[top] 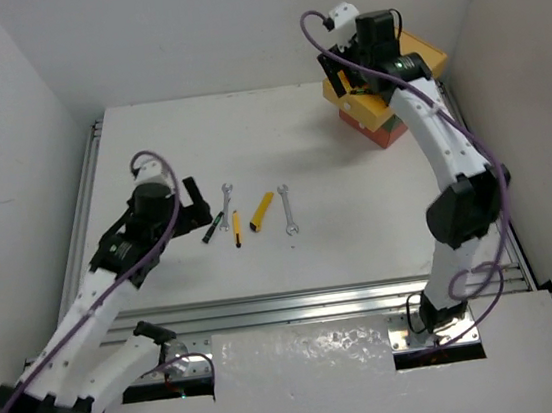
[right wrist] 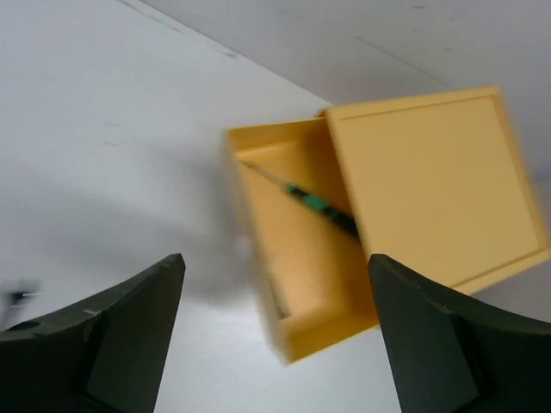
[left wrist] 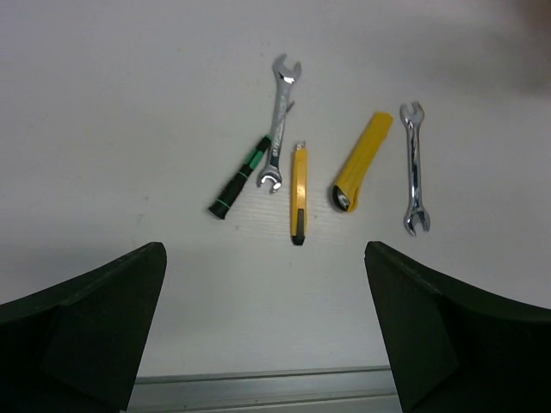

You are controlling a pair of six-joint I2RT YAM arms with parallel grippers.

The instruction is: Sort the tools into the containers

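Note:
Five tools lie in a row mid-table: a black-green screwdriver point(left wrist: 239, 178) point(top: 212, 227), a silver wrench point(left wrist: 277, 120) point(top: 226, 202), a thin yellow-black cutter point(left wrist: 298, 194) point(top: 236, 228), a flat yellow cutter point(left wrist: 362, 162) point(top: 262, 211) and a second wrench point(left wrist: 414, 168) point(top: 288, 211). My left gripper point(left wrist: 267, 331) point(top: 199, 208) stands open just left of them, holding nothing. The containers point(top: 385, 112) are stacked at the far right. The yellow top drawer point(right wrist: 288, 284) is pulled out, with a black-green screwdriver point(right wrist: 323, 206) lying inside. My right gripper point(right wrist: 275, 335) point(top: 343, 82) hovers open above that drawer, empty.
An aluminium rail point(left wrist: 258, 383) runs along the table's near edge, just below the left gripper. White walls close in the table at the back and on both sides. The stack's closed yellow lid point(right wrist: 430, 185) fills the right of the right wrist view.

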